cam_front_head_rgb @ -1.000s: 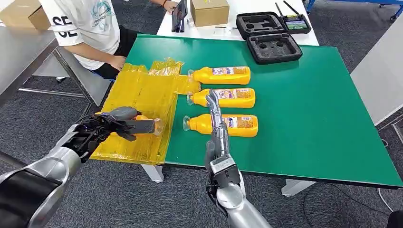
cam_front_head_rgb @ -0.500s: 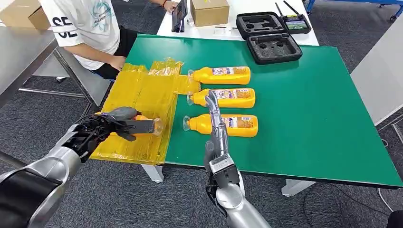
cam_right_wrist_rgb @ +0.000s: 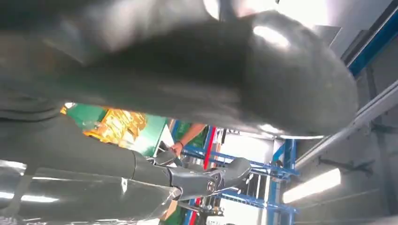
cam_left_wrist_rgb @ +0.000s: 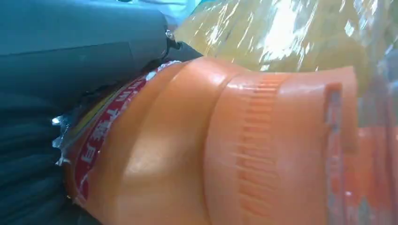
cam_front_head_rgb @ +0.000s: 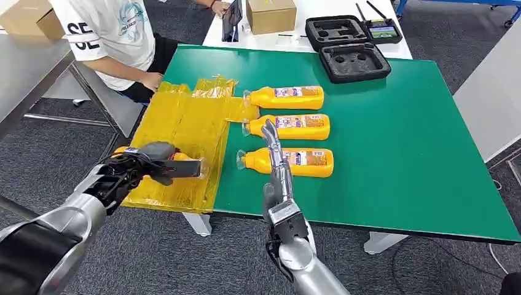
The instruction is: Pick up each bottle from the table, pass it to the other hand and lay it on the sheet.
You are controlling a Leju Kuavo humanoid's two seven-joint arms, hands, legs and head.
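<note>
Gripping bottle (cam_front_head_rgb: 184, 161) over sheet (cam_front_head_rgb: 184, 132): left hand (cam_front_head_rgb: 138, 166); right hand (cam_front_head_rgb: 276, 161) spread, empty.

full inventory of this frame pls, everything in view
bottle on table: 3, orange-yellow, lying in a row on the green mat, caps toward the sheet
held bottle: 1, orange, in the left hand above the sheet
sheet: 1, yellow crinkled plastic, left end of the table
table: 1, green top
foam case: 1, black, open, far edge
cardboard box: 1, brown, white table behind
person: 1, white shirt, seated far left
left hand: grips the held bottle
right hand: fingers straight, holds nothing
</note>
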